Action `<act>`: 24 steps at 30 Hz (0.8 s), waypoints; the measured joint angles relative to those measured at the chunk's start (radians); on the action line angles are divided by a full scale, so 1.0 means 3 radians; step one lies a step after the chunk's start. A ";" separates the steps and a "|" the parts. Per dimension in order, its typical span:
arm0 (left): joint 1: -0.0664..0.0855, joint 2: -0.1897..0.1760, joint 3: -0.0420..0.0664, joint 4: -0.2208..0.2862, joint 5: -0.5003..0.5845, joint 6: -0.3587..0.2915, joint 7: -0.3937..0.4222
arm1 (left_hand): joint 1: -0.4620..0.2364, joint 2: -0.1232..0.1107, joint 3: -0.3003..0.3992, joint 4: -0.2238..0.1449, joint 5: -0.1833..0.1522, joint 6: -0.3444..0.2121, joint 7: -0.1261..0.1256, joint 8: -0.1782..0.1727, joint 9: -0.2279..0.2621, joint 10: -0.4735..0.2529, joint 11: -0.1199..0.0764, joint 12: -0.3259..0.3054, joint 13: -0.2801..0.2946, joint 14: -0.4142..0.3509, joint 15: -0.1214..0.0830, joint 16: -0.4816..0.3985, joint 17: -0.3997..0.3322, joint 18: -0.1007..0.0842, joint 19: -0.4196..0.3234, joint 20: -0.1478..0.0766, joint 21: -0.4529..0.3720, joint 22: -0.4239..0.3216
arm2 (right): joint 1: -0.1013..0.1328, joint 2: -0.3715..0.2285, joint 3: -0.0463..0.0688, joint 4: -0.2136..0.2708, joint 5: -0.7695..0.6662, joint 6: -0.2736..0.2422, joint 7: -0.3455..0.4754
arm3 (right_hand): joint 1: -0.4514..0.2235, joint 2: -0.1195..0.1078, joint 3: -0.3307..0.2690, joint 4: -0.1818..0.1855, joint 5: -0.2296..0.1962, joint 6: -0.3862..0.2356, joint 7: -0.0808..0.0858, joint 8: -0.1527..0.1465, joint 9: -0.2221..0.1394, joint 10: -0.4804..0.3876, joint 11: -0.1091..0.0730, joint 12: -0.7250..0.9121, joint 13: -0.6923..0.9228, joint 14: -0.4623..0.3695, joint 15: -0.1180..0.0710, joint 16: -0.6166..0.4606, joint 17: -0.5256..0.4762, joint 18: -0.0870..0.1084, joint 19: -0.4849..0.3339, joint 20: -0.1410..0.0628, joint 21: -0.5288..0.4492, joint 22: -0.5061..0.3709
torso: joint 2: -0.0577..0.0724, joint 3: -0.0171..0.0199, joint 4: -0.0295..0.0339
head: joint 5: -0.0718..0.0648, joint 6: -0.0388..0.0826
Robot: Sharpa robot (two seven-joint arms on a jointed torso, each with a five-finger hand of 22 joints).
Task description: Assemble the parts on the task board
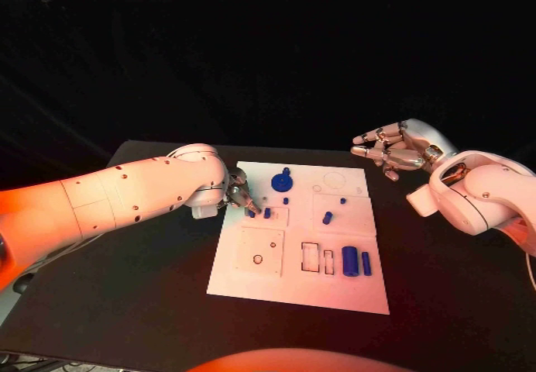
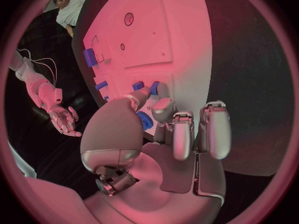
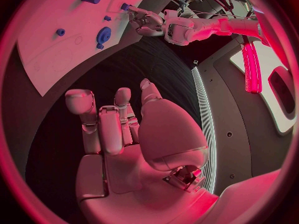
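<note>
— left hand (image 1: 239,194) first: where is it?

— over the far-left part of the task board (image 1: 252,275), at its left edge, fingers pointing down onto the plate. from the left wrist view the fingertips (image 2: 157,91) sit right at two small blue pieces (image 2: 144,86) standing in the board. whether they actually pinch one or only touch it, i can't tell.

— and the other one?

— right hand (image 1: 391,153) is off the board, raised above the black table (image 1: 134,294) past its far-right corner. fingers loosely curled and apart, nothing in them.

— now the things, biggest down.

— the table, then the white board in its middle. on the board, the blue gear-like disc (image 1: 282,183) sits near the far edge, just beside the left hand's fingers. two blue cylinders lie side by side at the near-right: the thick cylinder (image 1: 349,261) and the thin cylinder (image 1: 366,263) just right of it. left of those are two empty rectangular slots (image 1: 310,257), and a square plate outline with a small ring (image 1: 258,260) in it.

— smaller bits?

— a short blue peg (image 1: 328,218) near the middle, a tiny blue stud (image 1: 341,201) beyond it, and another small stud (image 1: 286,201) under the disc.
</note>
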 measured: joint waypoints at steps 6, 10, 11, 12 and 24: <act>-0.0003 0.0027 -0.0001 -0.0009 -0.0015 0.0021 -0.0055 | -0.0031 -0.0005 -0.0101 0.0037 0.0002 0.0010 -0.0003 0.0001 -0.0002 0.0000 0.0000 0.0015 0.0005 0.0000 -0.0024 0.0000 0.0000 0.0000 -0.0004 -0.0004 0.0000 0.0002 | 0.0000 -0.0002 0.0000 0.0002 0.0000 0.0007 -0.0001 | 0.0000 0.0000 -0.0010 0.0010 0.0000 0.0000 0.0000 0.0000 0.0000 0.0000 0.0000 0.0000 -0.0008 0.0000 0.0000 0.0000 -0.0006 0.0000 0.0000 0.0000 -0.0020 -0.0008 | 0.0001 -0.0002 0.0002 | -0.0011 -0.0008; -0.0003 0.0039 0.0000 -0.0019 -0.0028 0.0029 -0.0081 | -0.0065 -0.0014 -0.0189 0.0070 0.0003 0.0022 -0.0015 0.0003 -0.0002 0.0000 0.0000 0.0015 0.0013 0.0000 -0.0024 0.0000 0.0000 0.0000 0.0007 -0.0016 0.0000 0.0002 | 0.0000 -0.0004 0.0000 0.0004 0.0000 0.0012 -0.0002 | 0.0000 0.0000 -0.0010 0.0010 0.0000 0.0000 0.0000 0.0000 0.0000 -0.0007 -0.0007 0.0000 -0.0008 0.0000 0.0000 -0.0013 -0.0009 0.0000 0.0000 0.0000 -0.0020 -0.0013 | 0.0000 -0.0003 0.0003 | -0.0012 -0.0011; -0.0003 0.0042 0.0000 -0.0023 -0.0031 0.0031 -0.0087 | -0.0065 -0.0013 -0.0217 0.0079 0.0003 0.0027 -0.0021 0.0003 -0.0001 0.0000 0.0000 0.0015 0.0013 0.0000 -0.0024 0.0000 0.0000 0.0000 0.0007 -0.0016 0.0000 0.0002 | 0.0000 -0.0005 0.0000 0.0005 0.0000 0.0013 -0.0002 | 0.0000 0.0000 -0.0010 0.0010 0.0000 0.0000 0.0000 0.0000 0.0000 -0.0010 -0.0009 0.0000 -0.0008 0.0000 0.0000 -0.0013 -0.0009 0.0000 0.0000 0.0000 -0.0020 -0.0013 | -0.0001 -0.0002 0.0003 | -0.0012 -0.0011; -0.0003 0.0044 0.0000 -0.0026 -0.0034 0.0033 -0.0090 | -0.0065 -0.0013 -0.0245 0.0091 0.0003 0.0034 -0.0014 0.0003 -0.0002 0.0000 0.0000 0.0015 0.0013 0.0000 -0.0024 0.0000 0.0000 0.0000 0.0007 -0.0016 0.0000 0.0002 | 0.0000 -0.0005 0.0000 0.0005 0.0000 0.0014 -0.0002 | 0.0000 0.0000 -0.0010 0.0010 0.0000 0.0000 0.0000 0.0000 0.0000 -0.0012 -0.0012 0.0000 -0.0012 0.0000 0.0000 -0.0013 -0.0009 0.0000 0.0000 0.0000 -0.0020 -0.0013 | -0.0001 -0.0003 0.0004 | -0.0012 -0.0011; -0.0003 0.0053 0.0001 -0.0070 -0.0041 0.0057 -0.0090 | -0.0141 -0.0002 -0.0591 0.0240 0.0003 0.0046 -0.0016 -0.0011 -0.0012 0.0000 0.0000 0.0015 -0.0006 0.0000 -0.0024 0.0000 0.0000 0.0000 0.0007 -0.0016 0.0000 0.0002 | 0.0000 -0.0007 0.0000 0.0005 0.0007 0.0031 -0.0002 | 0.0000 0.0000 -0.0033 0.0033 0.0000 0.0000 0.0000 0.0000 0.0000 -0.0012 -0.0012 0.0000 -0.0033 0.0000 0.0000 -0.0027 -0.0034 0.0000 -0.0012 -0.0012 -0.0033 -0.0039 | -0.0004 -0.0004 0.0004 | -0.0013 -0.0019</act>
